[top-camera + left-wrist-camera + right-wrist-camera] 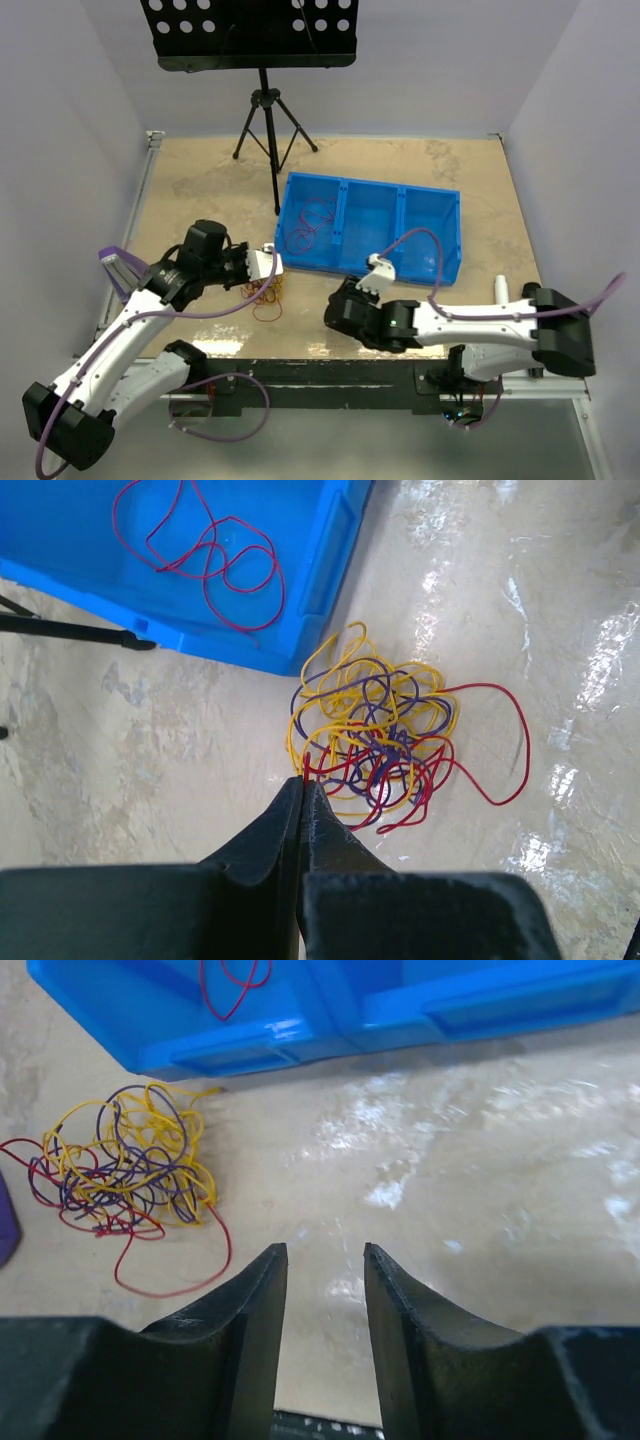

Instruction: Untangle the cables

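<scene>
Tangle lies on table, just beside blue bin. My left pincer is closed, tips at a red strand; whether it grips, unclear. Right pincer is open, empty. Step: freeing one wire. Next: a slow outward pull.

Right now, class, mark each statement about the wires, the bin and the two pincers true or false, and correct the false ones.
1. A loose red wire lies inside the blue bin. True.
2. The tangle sits inside the bin. False: it lies on the table, just outside the bin.
3. The left pincer is shut, its tips at the tangle's edge. True.
4. The right pincer grips a yellow wire. False: it is open with nothing between its fingers, and the tangle lies off to its side.
</scene>
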Available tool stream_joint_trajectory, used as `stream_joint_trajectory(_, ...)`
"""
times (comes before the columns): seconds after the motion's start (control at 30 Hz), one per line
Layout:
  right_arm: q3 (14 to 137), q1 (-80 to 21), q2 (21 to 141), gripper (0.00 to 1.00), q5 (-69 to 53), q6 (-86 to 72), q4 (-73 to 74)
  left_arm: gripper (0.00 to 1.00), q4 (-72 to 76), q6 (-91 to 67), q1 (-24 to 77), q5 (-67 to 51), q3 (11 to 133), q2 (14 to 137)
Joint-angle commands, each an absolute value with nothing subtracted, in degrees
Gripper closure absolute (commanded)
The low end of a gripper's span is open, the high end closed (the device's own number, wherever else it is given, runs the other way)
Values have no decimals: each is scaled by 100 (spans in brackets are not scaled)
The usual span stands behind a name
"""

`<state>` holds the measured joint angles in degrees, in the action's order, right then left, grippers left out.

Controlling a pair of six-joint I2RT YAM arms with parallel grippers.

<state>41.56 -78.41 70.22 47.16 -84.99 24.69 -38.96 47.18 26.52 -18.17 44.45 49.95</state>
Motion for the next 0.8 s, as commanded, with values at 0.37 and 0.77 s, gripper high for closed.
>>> stream_joint_trajectory(0.37,5097,-7409,9403,55,3718,-6004,-1203,100,-3665,4948,2637,-1802,3956,5071)
stream_joint_trajectory(0.77,5721,-7005,10599,59,3331,-5625,-1899,100,-3568,5150,2628,-1530,3674,5010)
